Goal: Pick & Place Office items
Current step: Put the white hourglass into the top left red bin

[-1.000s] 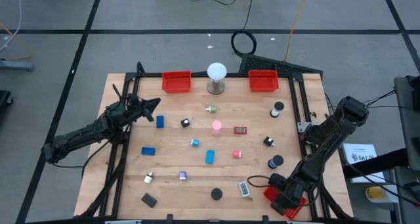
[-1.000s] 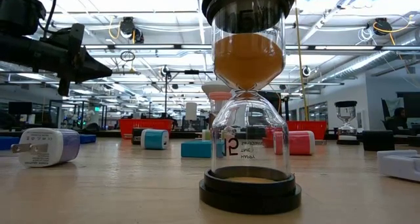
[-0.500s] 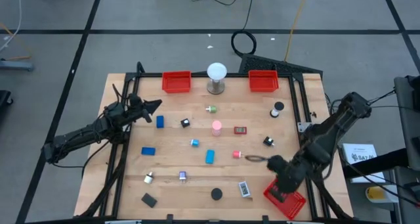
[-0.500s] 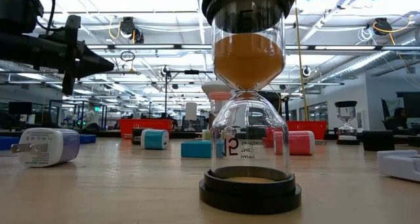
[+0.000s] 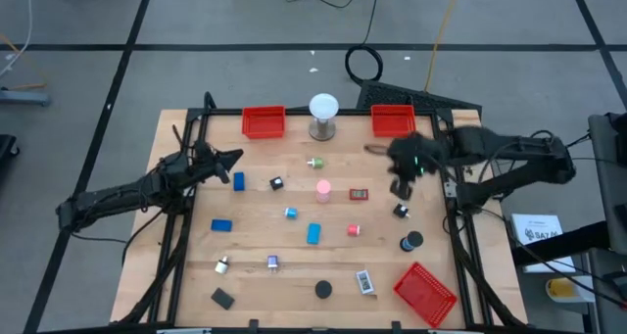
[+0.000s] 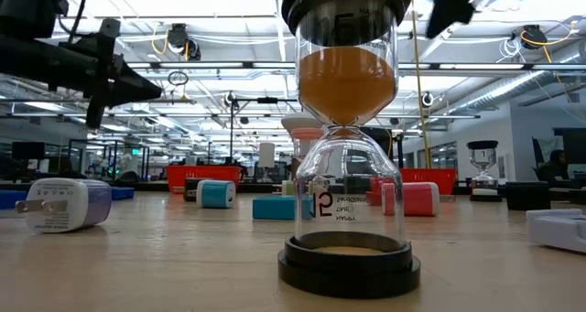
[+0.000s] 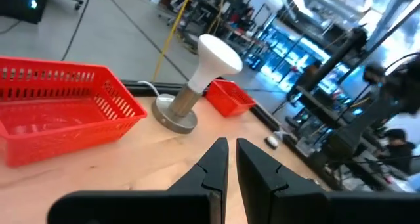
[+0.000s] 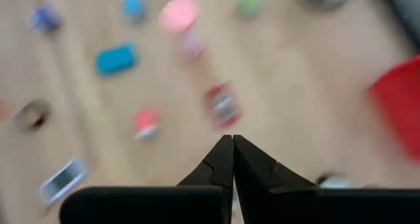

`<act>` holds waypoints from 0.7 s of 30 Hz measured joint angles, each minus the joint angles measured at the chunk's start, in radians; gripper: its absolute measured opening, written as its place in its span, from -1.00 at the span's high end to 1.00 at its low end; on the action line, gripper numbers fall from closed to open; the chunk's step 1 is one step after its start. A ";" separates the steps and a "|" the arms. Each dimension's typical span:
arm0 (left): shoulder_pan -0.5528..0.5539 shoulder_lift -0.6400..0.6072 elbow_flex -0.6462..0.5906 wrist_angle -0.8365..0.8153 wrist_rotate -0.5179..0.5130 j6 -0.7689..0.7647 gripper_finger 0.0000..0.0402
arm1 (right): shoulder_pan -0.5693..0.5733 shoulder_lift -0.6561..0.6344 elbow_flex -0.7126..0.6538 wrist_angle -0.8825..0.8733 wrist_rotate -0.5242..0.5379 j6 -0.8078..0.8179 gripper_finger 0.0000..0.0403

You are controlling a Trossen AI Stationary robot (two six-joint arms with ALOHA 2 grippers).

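trays: three red mesh trays on the wooden table (image 5: 196, 265). two flank the white globe lamp (image 5: 323, 108) at the far edge, left tray (image 5: 263, 121) and right tray (image 5: 393, 120); the third tray (image 5: 425, 293) sits skewed at the near right corner, well apart from the lamp.

office items (image 5: 313, 233) counted in the high view: about seventeen loose pieces on the boards near-side of the lamp. four blue blocks, two pink or red pieces, a red-framed piece, a green-tipped piece nearest the lamp, dark discs and small black cubes toward the right, and a white plug, a purple-and-white plug charger and a white label piece along the near rows. none lie in a tray.

right gripper (image 5: 376, 148): fingers pressed together, nothing between them, raised just near-side of the right tray, right of the lamp. the items lie below and nearer than it, none touching.

left gripper (image 5: 233, 156): fingers almost together, empty, left of the lamp beside the upright blue block (image 5: 239, 181).
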 joint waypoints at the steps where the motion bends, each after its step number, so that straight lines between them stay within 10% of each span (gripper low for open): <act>1: -0.012 0.027 0.020 -0.014 -0.011 0.017 0.85 | -0.034 -0.003 -0.013 0.036 0.001 -0.040 1.00; 9: -0.069 0.294 0.202 -0.144 -0.069 0.111 0.85 | -0.158 0.064 -0.078 0.427 0.017 -0.106 1.00; 21: -0.071 0.543 0.261 -0.137 0.145 0.147 0.85 | -0.152 0.236 -0.144 0.760 -0.014 0.079 1.00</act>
